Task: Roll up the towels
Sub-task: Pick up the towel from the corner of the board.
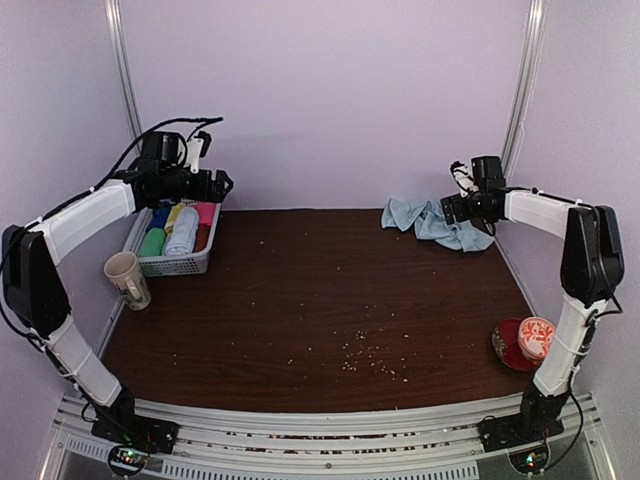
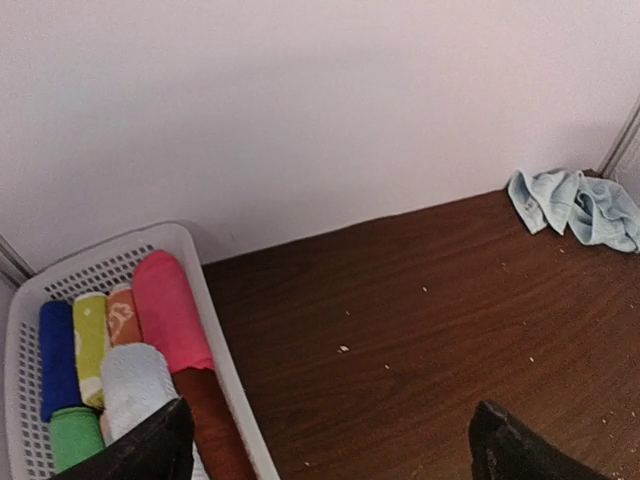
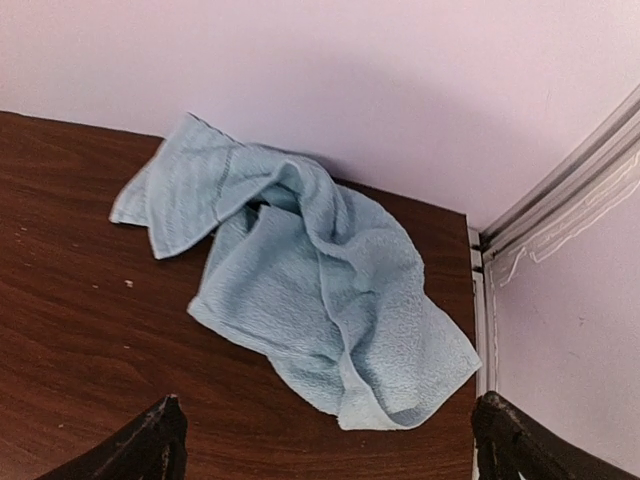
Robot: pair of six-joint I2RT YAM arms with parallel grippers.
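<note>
While the right gripper (image 3: 328, 425) is hanging with its jaws spread wide and holding nothing, we are looking at the start of the second roll. The crumpled towel (image 3: 300, 290) is lying on the table (image 3: 80, 330) just ahead of and below its fingers (image 3: 150, 445), bunched against the back wall (image 3: 350, 80). Its long axis is running on a slant, from a corner ahead and to the left of the gripper down to a folded end close in front of the right finger (no edge is lying straight). We are judging that the next move is calling for a pinch on one corner and a pull out flat, away from the wall, before any rolling.

The left gripper (image 2: 332, 425), also fully open and empty, is hovering over the basket (image 2: 100, 265). Just ahead of its left finger (image 2: 150, 445) the rolled towel (image 2: 135, 385) is lying among the coloured rolls (image 2: 165, 300). Its length is pointing straight away from the gripper, so that one is looking done.
</note>
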